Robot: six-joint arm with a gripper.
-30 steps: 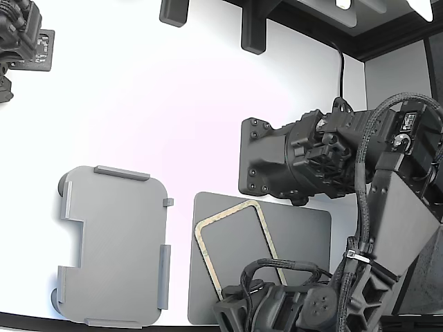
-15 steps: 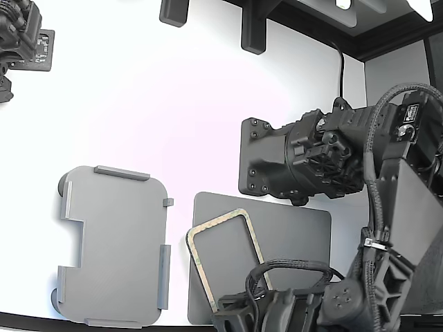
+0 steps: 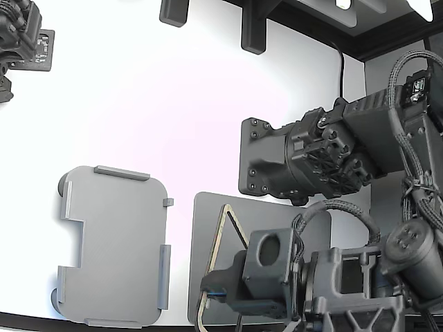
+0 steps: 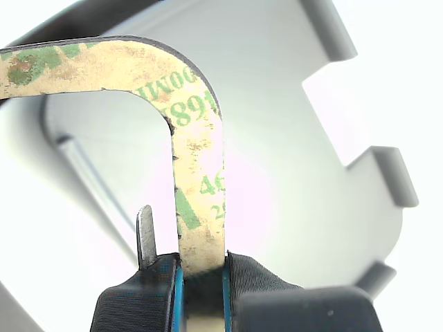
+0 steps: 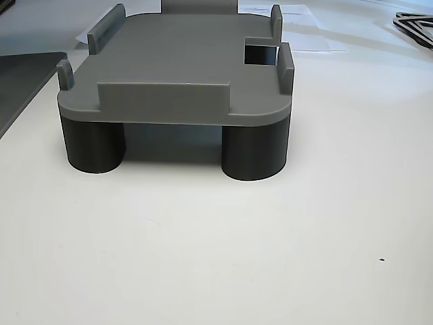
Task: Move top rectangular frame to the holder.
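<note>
The top rectangular frame (image 3: 216, 243) is a thin tan outline, lifted off the dark mat and tilted steeply, so the exterior view shows it almost edge-on. My gripper (image 3: 205, 294) is shut on its lower side. In the wrist view the frame (image 4: 197, 159) shows tan with green print, one bar pinched between my blue-padded fingers (image 4: 178, 290); the gripper (image 4: 201, 270) holds it firmly. The holder (image 3: 114, 245), a light grey tray with edge tabs and notches, lies at the exterior view's left, apart from the frame. The holder (image 4: 311, 138) fills the wrist view behind the frame. The other view shows the holder (image 5: 183, 74) on dark round feet.
A dark grey mat (image 3: 304, 225) lies under the frame and arm, to the right of the holder in the exterior view. A large black motor block (image 3: 277, 162) hangs over the mat's far edge. Another arm (image 3: 17, 34) sits at the top left. Black brackets (image 3: 252, 31) stand at the table's far edge.
The frame lay flat on the mat, then slid toward the holder, and now stands lifted and tilted on edge. My wrist has swung round into view with it.
</note>
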